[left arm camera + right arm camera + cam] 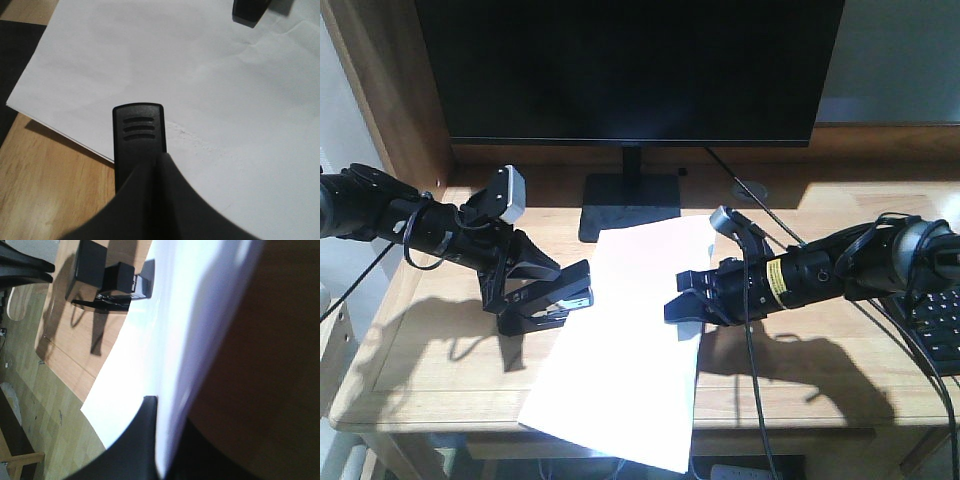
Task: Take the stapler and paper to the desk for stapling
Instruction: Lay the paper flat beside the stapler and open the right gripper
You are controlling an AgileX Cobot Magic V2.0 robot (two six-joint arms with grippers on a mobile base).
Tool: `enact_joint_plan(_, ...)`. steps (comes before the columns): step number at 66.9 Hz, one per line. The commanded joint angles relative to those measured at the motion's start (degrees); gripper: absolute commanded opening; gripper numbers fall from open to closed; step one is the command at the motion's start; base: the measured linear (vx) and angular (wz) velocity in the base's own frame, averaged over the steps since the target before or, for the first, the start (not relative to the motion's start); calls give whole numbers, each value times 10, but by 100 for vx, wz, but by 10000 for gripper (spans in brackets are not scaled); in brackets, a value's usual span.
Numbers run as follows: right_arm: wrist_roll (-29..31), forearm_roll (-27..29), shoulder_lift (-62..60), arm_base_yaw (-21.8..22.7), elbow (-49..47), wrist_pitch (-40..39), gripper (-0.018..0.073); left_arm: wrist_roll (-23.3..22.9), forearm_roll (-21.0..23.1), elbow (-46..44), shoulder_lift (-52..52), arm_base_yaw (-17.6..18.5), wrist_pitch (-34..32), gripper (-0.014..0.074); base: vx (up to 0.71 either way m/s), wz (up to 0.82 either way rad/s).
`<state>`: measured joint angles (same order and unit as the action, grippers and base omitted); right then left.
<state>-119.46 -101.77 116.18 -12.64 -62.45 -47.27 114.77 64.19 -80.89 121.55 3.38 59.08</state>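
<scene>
At desk (420,350) centre: my left gripper (535,295) pinches the stapler (575,290), nose over the paper (620,370) left edge. My right gripper (680,300) clamps the right edge. Sheet overhangs the front. Likely risk: a right-side tug slides or creases the paper, and the staple misses.

Paper (620,350) plain white; stapler (568,292) black, three ribbed grooves on top; desk (420,370) light wood, planked; monitor (630,70) black; yellow label (776,280) on black right arm (850,262).

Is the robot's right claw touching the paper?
Touching. The right wrist view shows the paper pinched between the fingers of the right gripper.
</scene>
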Motion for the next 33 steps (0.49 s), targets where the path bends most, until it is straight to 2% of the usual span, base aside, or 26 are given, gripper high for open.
enact_joint_plan(1,7,-9,-19,-8,-26,-22,-5,-5,31,-14,-31,2,15,-8,0,0)
enact_joint_plan(19,6,-9,30,-64,-98,-6,-1,-5,31,-14,-31,2,15,-8,0,0)
enact_joint_plan(33,2,-9,32,-71,-106,34,67,-5,31,-14,-31,2,15,-8,0,0)
